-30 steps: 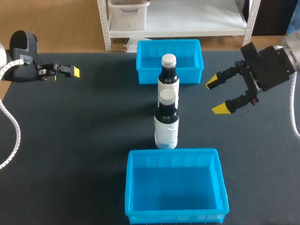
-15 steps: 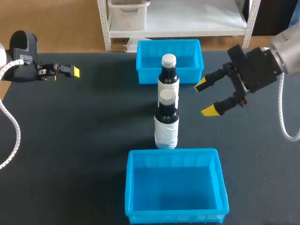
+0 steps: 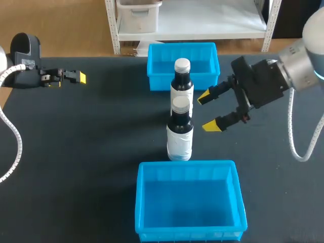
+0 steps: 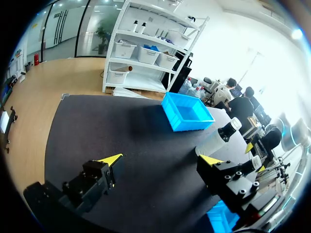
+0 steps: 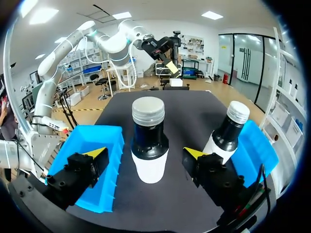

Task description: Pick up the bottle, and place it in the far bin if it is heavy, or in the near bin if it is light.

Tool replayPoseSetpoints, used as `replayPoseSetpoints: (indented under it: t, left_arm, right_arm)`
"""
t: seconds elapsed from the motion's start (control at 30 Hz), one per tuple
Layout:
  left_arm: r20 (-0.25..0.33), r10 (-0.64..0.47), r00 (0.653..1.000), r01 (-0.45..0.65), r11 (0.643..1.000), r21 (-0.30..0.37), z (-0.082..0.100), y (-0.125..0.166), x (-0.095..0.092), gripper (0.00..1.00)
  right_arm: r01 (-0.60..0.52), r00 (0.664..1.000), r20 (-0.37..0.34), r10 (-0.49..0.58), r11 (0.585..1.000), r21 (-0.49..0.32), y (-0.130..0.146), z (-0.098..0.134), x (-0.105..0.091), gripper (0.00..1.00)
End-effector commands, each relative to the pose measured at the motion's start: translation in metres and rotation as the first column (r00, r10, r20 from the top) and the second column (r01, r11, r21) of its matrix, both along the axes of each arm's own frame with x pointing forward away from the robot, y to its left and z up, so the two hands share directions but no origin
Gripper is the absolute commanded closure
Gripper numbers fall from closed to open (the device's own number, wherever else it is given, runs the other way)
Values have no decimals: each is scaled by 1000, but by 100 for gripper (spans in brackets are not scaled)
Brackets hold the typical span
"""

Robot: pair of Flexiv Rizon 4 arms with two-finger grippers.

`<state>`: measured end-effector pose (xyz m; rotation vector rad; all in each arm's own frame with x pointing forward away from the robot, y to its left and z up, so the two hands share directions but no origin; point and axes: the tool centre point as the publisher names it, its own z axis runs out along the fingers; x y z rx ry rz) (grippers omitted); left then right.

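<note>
The near bottle [image 3: 180, 129] awaits pickup ahead of the right gripper [image 3: 206, 112], its fingers spread wide; the reach likely needs them straddling its body, then closing.

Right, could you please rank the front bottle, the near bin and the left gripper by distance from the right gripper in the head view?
1. Front bottle, just ahead of the right gripper.
2. Near bin, at the table's front edge.
3. Left gripper, far across at the left side.

Black near bottle [image 3: 179, 132] and far bottle [image 3: 181, 83], white-labelled, grey-capped; near bin [image 3: 187, 165] and far bin [image 3: 157, 76] bright blue; desk [image 3: 91, 142] black.
</note>
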<state>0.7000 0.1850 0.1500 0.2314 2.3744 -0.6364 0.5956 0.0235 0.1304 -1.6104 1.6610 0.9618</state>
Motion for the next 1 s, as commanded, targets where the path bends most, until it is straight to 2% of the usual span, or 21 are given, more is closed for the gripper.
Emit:
replayPoseSetpoints:
  t: [0.03,0.53,1.0]
  left_arm:
    - [0,0,1000,0,1000,0,0,0,0,0]
    - [0,0,1000,0,1000,0,0,0,0,0]
    - [0,0,1000,0,1000,0,0,0,0,0]
  right_arm:
    - [7,1000,-5,-7,1000,11,11,-4,4,0]
    - [24,999,-23,-24,999,29,46,-9,5,0]
    - [25,999,-28,-24,999,42,58,-11,7,0]
